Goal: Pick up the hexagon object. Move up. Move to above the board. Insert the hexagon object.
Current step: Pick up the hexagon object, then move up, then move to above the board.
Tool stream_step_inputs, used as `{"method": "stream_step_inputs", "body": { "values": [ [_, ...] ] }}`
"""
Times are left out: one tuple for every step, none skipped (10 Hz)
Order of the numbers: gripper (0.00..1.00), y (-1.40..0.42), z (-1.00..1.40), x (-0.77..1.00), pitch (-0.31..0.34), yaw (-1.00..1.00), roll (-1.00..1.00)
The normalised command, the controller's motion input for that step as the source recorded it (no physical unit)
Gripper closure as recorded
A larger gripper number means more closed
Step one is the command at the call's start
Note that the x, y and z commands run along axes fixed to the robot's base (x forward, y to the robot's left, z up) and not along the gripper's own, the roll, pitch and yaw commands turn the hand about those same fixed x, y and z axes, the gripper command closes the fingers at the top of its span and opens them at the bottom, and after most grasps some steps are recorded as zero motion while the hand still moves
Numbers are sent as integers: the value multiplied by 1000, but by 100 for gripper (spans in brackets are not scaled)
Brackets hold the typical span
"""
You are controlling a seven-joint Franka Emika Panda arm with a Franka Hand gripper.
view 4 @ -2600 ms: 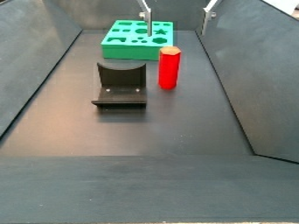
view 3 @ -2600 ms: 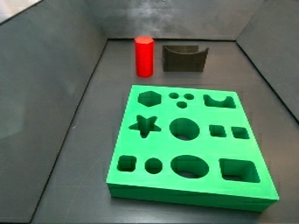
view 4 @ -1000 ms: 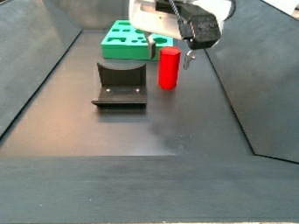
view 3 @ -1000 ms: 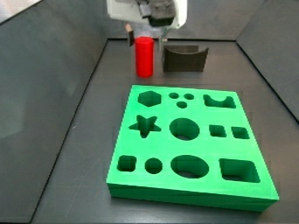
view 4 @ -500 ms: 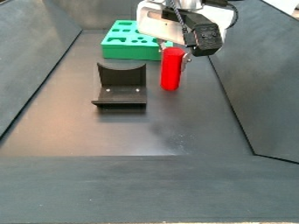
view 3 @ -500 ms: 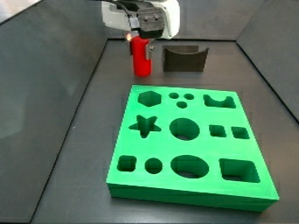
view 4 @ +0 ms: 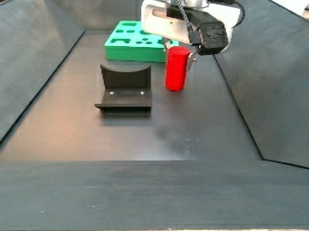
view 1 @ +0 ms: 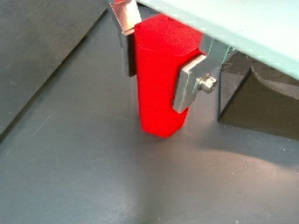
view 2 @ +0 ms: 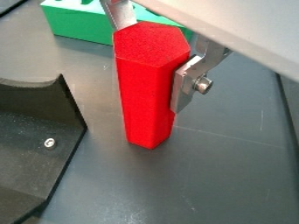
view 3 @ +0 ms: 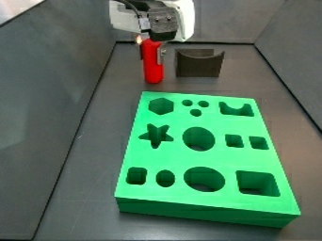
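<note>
The hexagon object (view 1: pixel 162 92) is a matte red upright prism standing on the dark floor, seen in both wrist views (view 2: pixel 145 101) and both side views (view 3: pixel 152 66) (view 4: pixel 176 74). My gripper (view 1: pixel 156 79) is down over its upper half, with a silver finger flat against each of two opposite sides, shut on it; it shows too in a wrist view (view 2: pixel 147 70) and both side views (view 3: pixel 152 43) (view 4: pixel 182 49). The green board (view 3: pixel 176 158) with shaped cut-outs lies on the floor apart from the prism, also seen in a side view (view 4: pixel 126 41) and a wrist view (view 2: pixel 73 24).
The dark fixture (view 3: pixel 199 62) with a curved notch stands right beside the prism, also in view elsewhere (view 4: pixel 125 87) (view 2: pixel 30 149) (view 1: pixel 263 101). Sloping grey walls (view 3: pixel 75 75) enclose the floor on both sides.
Over the last second my gripper came down around the red prism. In the last half second nothing has visibly moved; the prism still stands on the floor.
</note>
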Motion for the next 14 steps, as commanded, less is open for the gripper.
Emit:
{"method": "stream_step_inputs", "body": {
  "values": [
    [100, 0, 0, 0, 0, 0, 0],
    [100, 0, 0, 0, 0, 0, 0],
    [100, 0, 0, 0, 0, 0, 0],
    [100, 0, 833, 0, 0, 0, 0],
    [100, -76, 815, -29, 17, 42, -9],
    [100, -68, 695, -67, 44, 53, -13],
    [100, -42, 565, -46, 43, 51, -17],
    [100, -29, 358, -27, 41, 43, -27],
    [100, -25, 246, -23, 38, 37, -33],
    [100, 244, 1000, 396, -415, -201, -240],
    [100, 251, 1000, 398, -389, -202, -244],
    [100, 233, 1000, 347, -251, -154, -254],
    [100, 225, 1000, 332, -189, -128, -250],
    [100, 213, 1000, 306, -68, -90, -222]
  ]
}}
